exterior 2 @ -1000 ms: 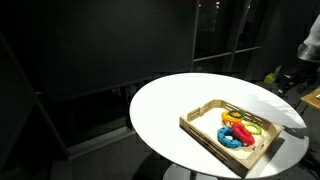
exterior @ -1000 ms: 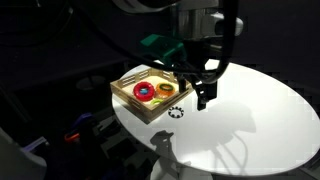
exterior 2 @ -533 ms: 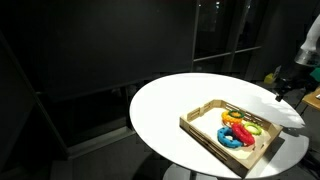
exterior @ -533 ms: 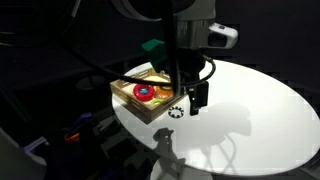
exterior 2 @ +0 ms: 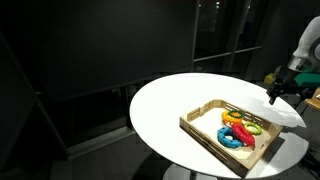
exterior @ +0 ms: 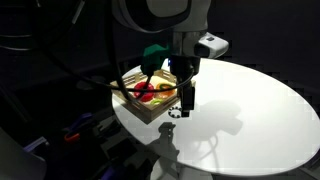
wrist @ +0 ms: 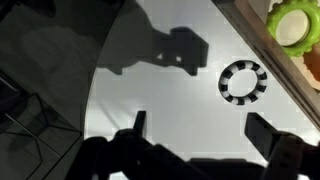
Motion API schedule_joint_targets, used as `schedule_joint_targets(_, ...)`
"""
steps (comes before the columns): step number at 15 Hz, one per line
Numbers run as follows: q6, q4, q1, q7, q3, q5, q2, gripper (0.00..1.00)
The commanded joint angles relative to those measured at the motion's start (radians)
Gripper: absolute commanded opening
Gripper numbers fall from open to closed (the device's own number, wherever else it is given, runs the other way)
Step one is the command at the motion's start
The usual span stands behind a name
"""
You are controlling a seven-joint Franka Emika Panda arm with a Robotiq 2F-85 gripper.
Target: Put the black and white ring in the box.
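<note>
Some of box (exterior: 128, 100) hid. behind tool (exterior: 186, 98), jaws apart, empty; black and white ring (wrist: 243, 82) just beside box.

One box (exterior 2: 203, 131) is sitting on one round white table (exterior: 250, 110). One black and white ring (wrist: 243, 82) is lying just beside the box. Inside the box, at least three coloured rings are lying together: one red (exterior: 146, 93), one blue (exterior 2: 231, 139) and one green (wrist: 293, 22). Overlap is hiding their full total.
</note>
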Motion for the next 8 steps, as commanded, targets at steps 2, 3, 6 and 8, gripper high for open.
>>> schedule_joint_targets(2, 0.041, 0.029, 0.028, 0.139, -0.002, 0.006, 0.055, 1.0)
schedule_joint_targets(3, 0.049, 0.032, 0.034, 0.165, -0.004, 0.004, 0.065, 1.0)
schedule_joint_targets(6, 0.09, 0.035, 0.056, 0.241, -0.01, 0.006, 0.097, 1.0)
schedule_joint_targets(8, 0.112, 0.035, 0.072, 0.278, -0.013, 0.009, 0.118, 1.0)
